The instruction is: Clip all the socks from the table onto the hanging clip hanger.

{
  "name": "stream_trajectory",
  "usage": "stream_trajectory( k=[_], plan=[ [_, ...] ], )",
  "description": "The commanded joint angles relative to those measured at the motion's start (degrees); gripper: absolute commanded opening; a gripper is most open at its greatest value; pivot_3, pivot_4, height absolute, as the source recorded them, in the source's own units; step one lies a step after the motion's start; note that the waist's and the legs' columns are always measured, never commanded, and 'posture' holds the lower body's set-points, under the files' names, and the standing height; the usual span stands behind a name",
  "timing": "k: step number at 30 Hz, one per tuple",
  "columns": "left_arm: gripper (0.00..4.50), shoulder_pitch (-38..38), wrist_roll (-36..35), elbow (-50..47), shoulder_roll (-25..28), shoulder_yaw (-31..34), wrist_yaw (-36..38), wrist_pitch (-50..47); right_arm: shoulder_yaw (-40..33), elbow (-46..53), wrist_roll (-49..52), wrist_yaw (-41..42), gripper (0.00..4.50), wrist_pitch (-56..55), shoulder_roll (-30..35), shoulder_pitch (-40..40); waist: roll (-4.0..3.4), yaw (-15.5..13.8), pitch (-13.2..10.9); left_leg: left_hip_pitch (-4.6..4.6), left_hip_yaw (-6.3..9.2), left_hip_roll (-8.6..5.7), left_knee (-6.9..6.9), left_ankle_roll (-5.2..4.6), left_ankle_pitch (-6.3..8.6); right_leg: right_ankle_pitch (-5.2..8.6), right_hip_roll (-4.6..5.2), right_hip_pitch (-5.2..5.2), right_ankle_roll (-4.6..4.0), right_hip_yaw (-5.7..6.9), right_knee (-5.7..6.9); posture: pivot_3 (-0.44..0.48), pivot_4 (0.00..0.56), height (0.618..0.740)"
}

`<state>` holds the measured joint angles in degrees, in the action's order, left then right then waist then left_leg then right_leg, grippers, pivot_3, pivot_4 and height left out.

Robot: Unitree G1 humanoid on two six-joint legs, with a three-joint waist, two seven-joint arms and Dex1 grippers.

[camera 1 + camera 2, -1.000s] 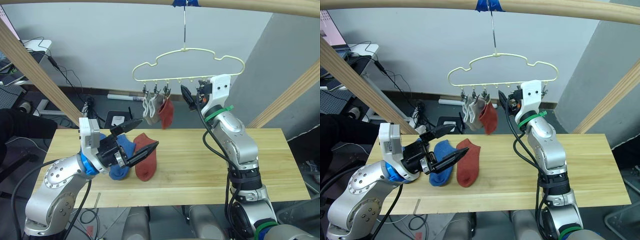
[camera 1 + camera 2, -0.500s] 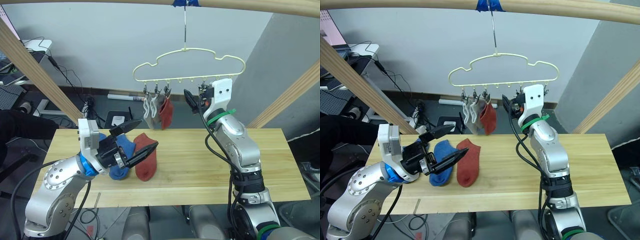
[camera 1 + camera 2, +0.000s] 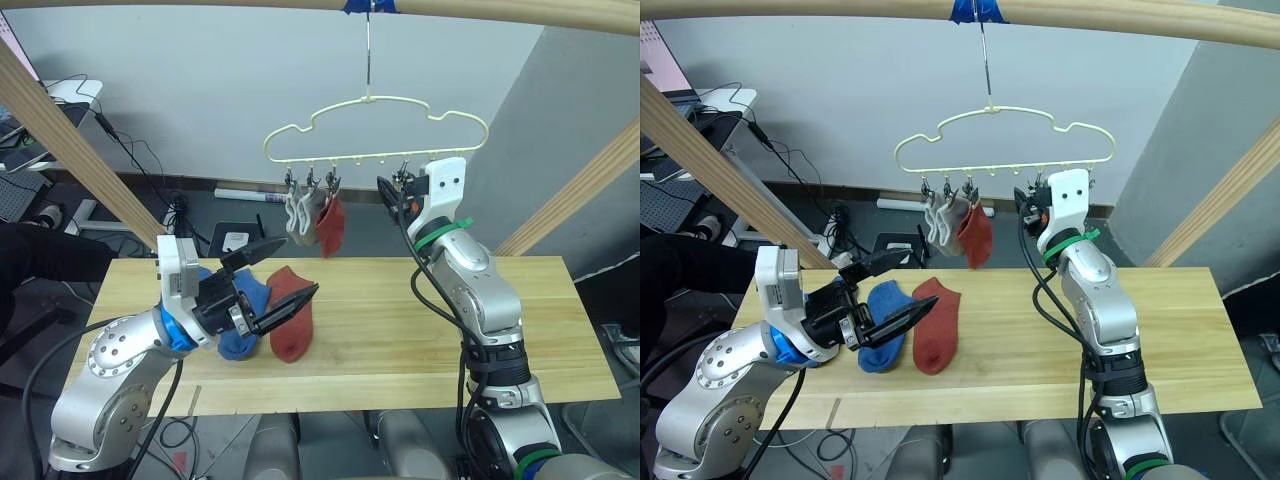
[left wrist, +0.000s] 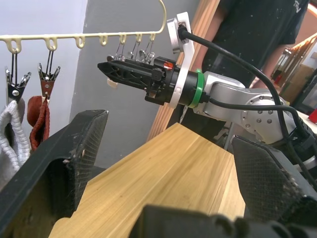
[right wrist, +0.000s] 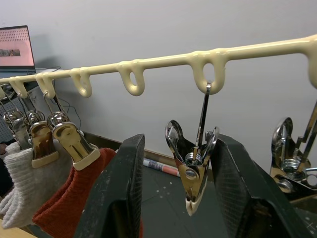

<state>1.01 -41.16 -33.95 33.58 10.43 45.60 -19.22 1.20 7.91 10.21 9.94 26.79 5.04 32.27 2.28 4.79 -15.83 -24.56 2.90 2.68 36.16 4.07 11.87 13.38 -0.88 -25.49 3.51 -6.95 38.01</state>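
Since the earlier frame your right gripper (image 5: 176, 193) has drawn in until its parted, empty fingers straddle a free silver clip (image 5: 192, 168) on the clip hanger (image 3: 377, 130), so a shove could swing it, while your open left gripper (image 3: 282, 272) hovers over the rust red sock (image 3: 290, 315) and the blue sock (image 3: 883, 338) lying on the table (image 3: 400, 340).

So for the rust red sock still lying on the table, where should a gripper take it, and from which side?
Probably at the cuff end of the rust red sock, the end farthest from the robot, coming down from above. It lies flat on the table, close beside a blue sock, so a side approach has little to catch.
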Motion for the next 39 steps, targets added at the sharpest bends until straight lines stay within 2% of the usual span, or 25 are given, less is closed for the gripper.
stream_trajectory(
  k=[1,29,32,39],
  plan=[
    [4.50,0.1,0.4,-1.4,0.0,0.0,0.1,1.2,-0.3,3.5,0.0,-0.2,2.02,-0.5,0.1,1.3,0.00,0.0,0.0,0.00,0.00,0.00,0.00,0.00,0.00,0.00,0.00,0.00,0.00,0.00,0.00,-0.039,0.247,0.740],
    [4.50,0.0,1.5,-1.6,-0.5,-0.7,-0.3,1.4,-0.9,1.3,0.8,-0.2,2.02,-0.5,-1.3,2.8,0.00,0.0,0.0,0.00,0.00,0.00,0.00,0.00,0.00,0.00,0.00,0.00,0.00,0.00,0.01,-0.029,0.251,0.740],
    [4.50,-0.1,1.6,-1.5,-0.5,-0.7,-0.4,1.4,-0.8,1.0,0.6,-0.1,1.13,-0.4,-1.2,2.7,0.00,0.0,0.0,0.00,0.01,0.00,0.00,0.00,0.00,0.00,0.00,0.00,0.00,0.00,0.01,-0.029,0.251,0.740],
    [4.50,0.0,1.5,-1.7,-0.5,-0.7,-0.6,1.2,-0.7,0.3,0.4,0.1,1.13,-0.6,-1.0,2.8,0.00,0.0,0.0,0.00,0.01,0.00,0.00,0.00,0.00,0.00,0.00,0.00,0.00,0.00,0.00,-0.028,0.256,0.740]
  ],
)
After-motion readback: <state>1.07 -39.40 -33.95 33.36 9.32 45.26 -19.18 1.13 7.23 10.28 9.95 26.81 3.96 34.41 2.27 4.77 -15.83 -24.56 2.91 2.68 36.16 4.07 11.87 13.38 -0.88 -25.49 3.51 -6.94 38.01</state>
